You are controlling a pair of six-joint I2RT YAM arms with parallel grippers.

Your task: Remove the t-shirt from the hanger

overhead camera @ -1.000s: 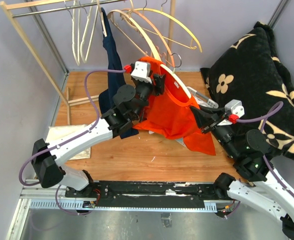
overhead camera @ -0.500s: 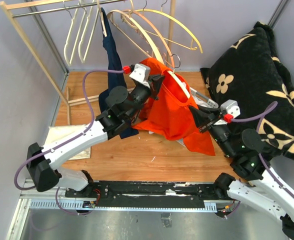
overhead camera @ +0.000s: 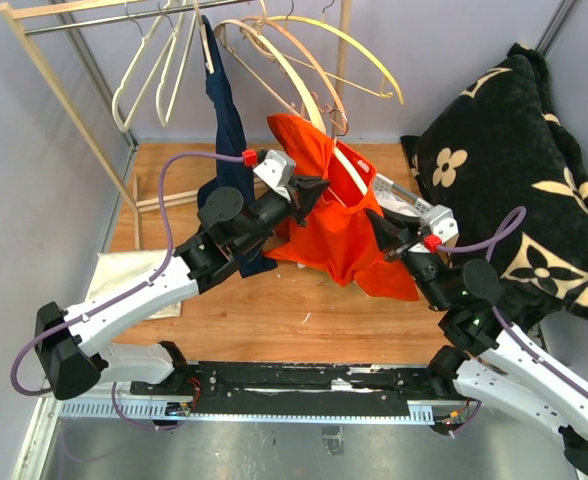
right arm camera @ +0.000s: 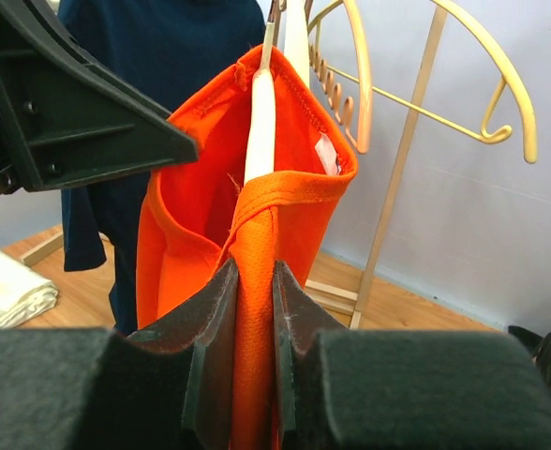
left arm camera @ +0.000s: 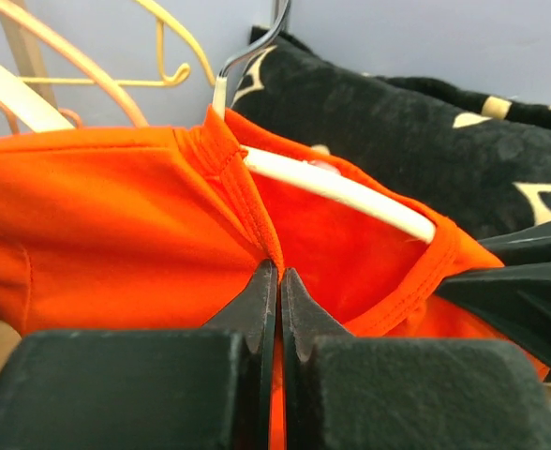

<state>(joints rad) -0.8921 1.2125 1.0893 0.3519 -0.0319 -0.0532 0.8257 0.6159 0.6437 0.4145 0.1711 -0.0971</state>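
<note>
Pinching with both claws, I am holding the shirt at two spots around its neck. The left claw (left arm camera: 277, 277) is clenched on the collar seam, its tips meeting on the orange rib just below the hanger (left arm camera: 350, 192). The right claw (right arm camera: 252, 272) is gripping a thick fold of the other shoulder, its jaws parted by the cloth and the hanger's arm inside it. The shirt (overhead camera: 339, 240) is hanging on the white hanger between the two arms, above the table (overhead camera: 274, 310), with the hanger's arm running through the neck opening. To do this step well, I am judging that I should be spreading the collar sideways and easing one shoulder over the hanger's end first, not tugging straight down. The risk, as I am reading it, is the hanger riding along with the cloth. I cannot tell what its hook is resting on, so slow, even pulls are looking safest.
</note>
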